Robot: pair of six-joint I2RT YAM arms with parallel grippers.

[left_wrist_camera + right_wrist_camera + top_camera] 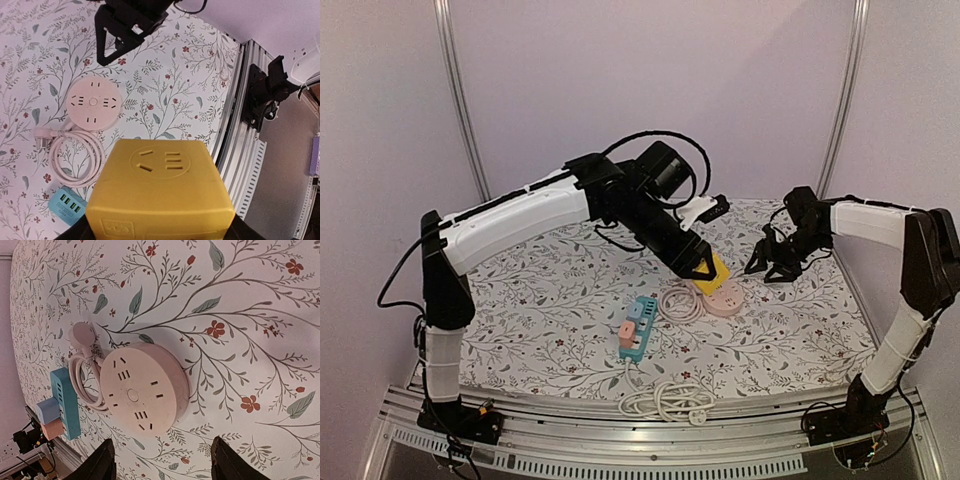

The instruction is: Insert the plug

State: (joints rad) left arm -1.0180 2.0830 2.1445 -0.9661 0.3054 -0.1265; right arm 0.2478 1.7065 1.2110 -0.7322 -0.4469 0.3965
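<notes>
My left gripper (703,266) is shut on a yellow cube adapter (717,270) and holds it high over the table, well clear of the pink round socket hub (722,299). In the left wrist view the cube (160,190) fills the lower frame, a socket face pointing outward, and the hub (93,102) lies on the cloth beyond it. The hub's pink plug (42,136) and coiled cord (77,160) lie beside it. My right gripper (775,262) is open and empty, just right of the hub. In the right wrist view its fingers (100,462) frame the hub (140,395).
A teal power strip (637,327) with a blue and a pink adapter plugged in lies left of the hub. Its white cord (665,400) is bundled at the table's front edge. A flowered cloth (550,290) covers the table. A metal rail (240,150) runs along the edge.
</notes>
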